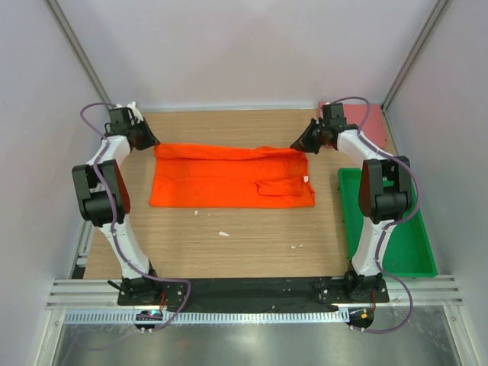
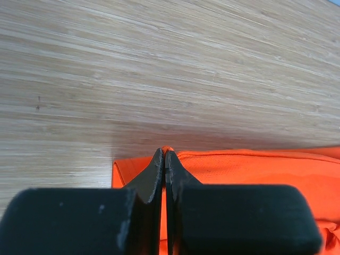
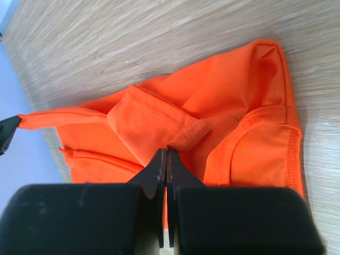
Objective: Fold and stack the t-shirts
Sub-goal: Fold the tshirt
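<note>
You have the orange shirt (image 1: pixel 229 177) lying across the middle of the counter (image 1: pixel 229 244) with its far edge held up, spread out as a long band. Your left gripper (image 1: pixel 149 142) is pressed together on its far left corner. Your right gripper (image 1: pixel 303 143) is pinching the far right corner. With one at each end, I judge the far edge can be carried evenly for a fold. The pink shirt (image 1: pixel 374 126) waits at the far right, beyond the green tray (image 1: pixel 396 244).
</note>
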You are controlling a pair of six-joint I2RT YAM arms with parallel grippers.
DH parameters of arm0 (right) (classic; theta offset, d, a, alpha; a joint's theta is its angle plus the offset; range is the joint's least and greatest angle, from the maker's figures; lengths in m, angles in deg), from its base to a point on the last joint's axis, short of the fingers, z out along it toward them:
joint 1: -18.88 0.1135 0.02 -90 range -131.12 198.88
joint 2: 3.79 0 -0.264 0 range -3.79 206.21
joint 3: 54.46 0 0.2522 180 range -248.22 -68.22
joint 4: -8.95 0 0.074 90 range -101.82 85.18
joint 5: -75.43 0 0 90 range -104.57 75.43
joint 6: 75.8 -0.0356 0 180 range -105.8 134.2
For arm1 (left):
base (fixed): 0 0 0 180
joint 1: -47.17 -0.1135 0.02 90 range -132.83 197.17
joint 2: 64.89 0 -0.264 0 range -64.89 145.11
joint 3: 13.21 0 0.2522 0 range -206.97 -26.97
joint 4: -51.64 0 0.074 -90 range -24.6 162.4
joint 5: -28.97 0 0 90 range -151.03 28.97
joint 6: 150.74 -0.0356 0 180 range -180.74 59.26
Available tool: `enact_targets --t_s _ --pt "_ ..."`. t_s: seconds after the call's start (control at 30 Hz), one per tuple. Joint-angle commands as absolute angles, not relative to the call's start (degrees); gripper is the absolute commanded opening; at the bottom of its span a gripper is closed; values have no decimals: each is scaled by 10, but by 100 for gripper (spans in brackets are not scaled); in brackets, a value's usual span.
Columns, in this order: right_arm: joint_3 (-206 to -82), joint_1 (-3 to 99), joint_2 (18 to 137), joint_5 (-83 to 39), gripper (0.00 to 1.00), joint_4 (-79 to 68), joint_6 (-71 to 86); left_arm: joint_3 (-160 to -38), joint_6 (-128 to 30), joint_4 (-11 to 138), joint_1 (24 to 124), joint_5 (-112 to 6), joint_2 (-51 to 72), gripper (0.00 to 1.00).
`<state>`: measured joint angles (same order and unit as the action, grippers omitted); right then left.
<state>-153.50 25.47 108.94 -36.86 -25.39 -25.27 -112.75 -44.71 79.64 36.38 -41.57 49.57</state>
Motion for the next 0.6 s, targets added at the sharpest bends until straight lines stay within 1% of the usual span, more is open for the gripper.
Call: enact_targets --t_s 0.0,0.2,0.57 --pt "-1529 269 1050 -380 1 -238 -254 -1121 -460 769 356 -428 464 0" --pt "-1517 270 1040 -376 1 -249 -248 -1091 -447 759 356 -425 459 0" --pt "-1479 271 1029 -380 1 -254 -241 -1090 -449 771 353 -432 472 0"
